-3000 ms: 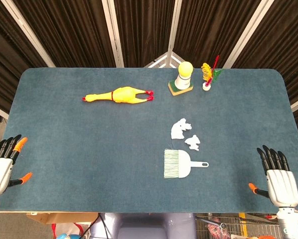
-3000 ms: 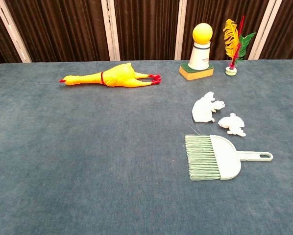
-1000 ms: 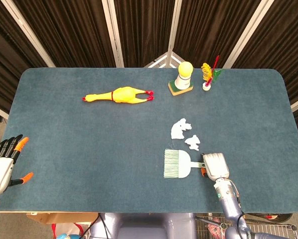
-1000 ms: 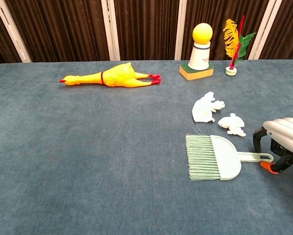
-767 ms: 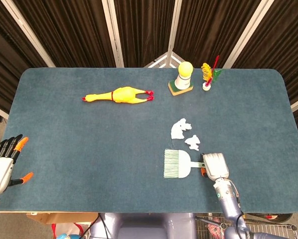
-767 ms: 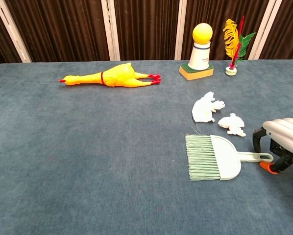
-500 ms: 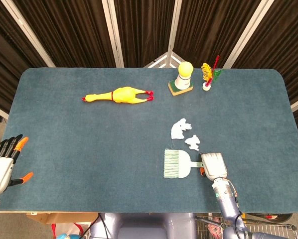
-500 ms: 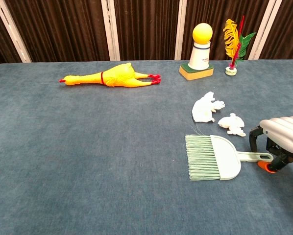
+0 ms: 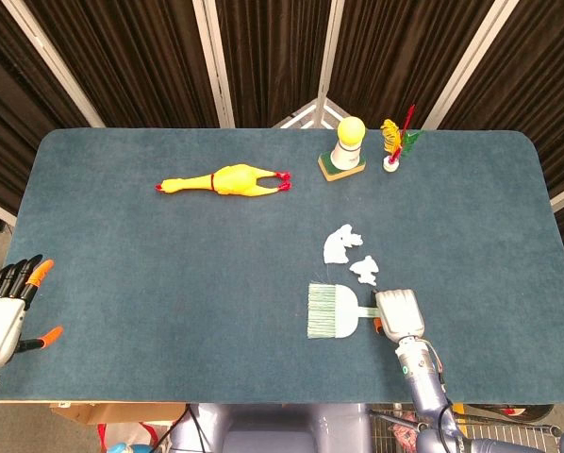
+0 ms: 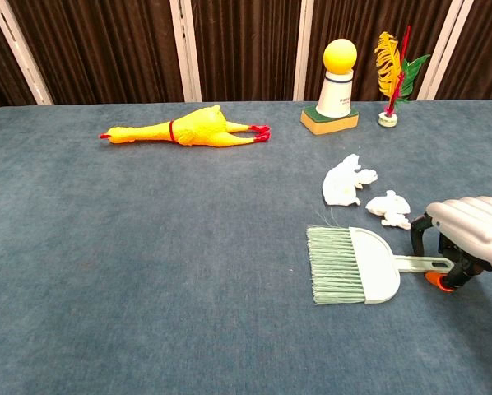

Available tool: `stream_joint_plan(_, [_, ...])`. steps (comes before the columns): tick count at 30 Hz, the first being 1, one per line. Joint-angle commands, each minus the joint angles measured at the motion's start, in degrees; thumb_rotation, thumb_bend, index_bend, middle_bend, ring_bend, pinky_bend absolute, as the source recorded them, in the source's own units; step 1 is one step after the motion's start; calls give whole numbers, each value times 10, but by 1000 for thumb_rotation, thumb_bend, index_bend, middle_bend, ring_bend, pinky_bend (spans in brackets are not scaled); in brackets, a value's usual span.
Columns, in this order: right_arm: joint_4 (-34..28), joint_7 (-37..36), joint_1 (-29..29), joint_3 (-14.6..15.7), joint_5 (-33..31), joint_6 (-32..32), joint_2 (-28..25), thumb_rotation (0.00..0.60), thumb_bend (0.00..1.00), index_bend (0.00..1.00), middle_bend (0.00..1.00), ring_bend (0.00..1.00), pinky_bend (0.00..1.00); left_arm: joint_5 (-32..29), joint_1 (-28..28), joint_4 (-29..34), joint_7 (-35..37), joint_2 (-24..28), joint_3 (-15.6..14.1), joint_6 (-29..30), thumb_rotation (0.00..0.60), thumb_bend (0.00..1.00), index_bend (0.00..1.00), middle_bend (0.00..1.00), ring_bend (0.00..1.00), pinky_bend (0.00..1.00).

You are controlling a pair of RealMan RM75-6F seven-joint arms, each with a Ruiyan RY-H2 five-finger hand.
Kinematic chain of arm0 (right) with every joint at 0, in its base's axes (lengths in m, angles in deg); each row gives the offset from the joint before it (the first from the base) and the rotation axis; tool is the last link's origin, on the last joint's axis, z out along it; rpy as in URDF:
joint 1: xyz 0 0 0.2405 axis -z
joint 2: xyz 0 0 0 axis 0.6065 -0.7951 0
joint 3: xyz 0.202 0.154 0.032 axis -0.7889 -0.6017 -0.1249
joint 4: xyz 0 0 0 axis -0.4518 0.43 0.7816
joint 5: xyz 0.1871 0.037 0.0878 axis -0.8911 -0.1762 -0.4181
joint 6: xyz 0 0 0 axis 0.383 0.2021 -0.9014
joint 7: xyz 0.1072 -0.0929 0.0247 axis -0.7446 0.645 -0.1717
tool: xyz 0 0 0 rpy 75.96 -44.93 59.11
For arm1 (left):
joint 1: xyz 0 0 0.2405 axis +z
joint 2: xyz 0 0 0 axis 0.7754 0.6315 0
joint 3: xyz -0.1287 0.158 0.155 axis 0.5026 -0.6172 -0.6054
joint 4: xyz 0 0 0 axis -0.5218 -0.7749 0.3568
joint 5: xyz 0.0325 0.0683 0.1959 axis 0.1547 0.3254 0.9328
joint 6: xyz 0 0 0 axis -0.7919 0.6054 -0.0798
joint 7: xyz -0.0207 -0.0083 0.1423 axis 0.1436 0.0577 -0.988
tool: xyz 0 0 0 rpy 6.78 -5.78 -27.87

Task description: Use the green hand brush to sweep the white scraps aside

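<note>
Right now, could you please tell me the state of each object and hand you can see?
green hand brush: flat on the table, bristles pointing left, handle under the right hand.
right hand: curled over the brush handle; firm grip not certain.
left hand: holds nothing, fingers apart, at the table's near left edge.
white scraps: two pieces, lying just beyond the brush.
rubber chicken: lying on its side.

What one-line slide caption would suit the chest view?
Right hand closes around the handle of the green hand brush, beside two white scraps on the blue table.

Head view overhead, chest view low, shared table (image 9: 122, 245)
</note>
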Motion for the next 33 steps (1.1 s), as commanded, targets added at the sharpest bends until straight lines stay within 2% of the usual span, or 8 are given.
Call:
stream_joint_plan(1, [-2,-1,0,1,2,-3,-1,600,472,785,992,978,805,0,0,0,1,0,0,0,600,0,0,0,0,18])
stream_joint_plan(8, [-26,0,-2,-5,14,-18,-21,600,495,821,992,978,805,-1,0,0,1,0,0,-1,600,0,0,0,0,18])
stream_joint_plan(18, [-117,43,-13,-17,26,-41,-84,600,498,833,993,978,805,-1,0,2,-2,0,0,-1,600,0,0,0,0,18])
stream_joint_plan(27, [-170,81,-30,-36,13,-50,-121,600,500,843,992,978,805,-1,0,2,-2,0,0,0,600,0,0,0,0,18])
stream_joint_plan(33, [-184,101,-50,-54,-5,-46,-123,600,500,846,993,978,805,-2,-1,2,1,0,0,-2,600,0,0,0,0,18])
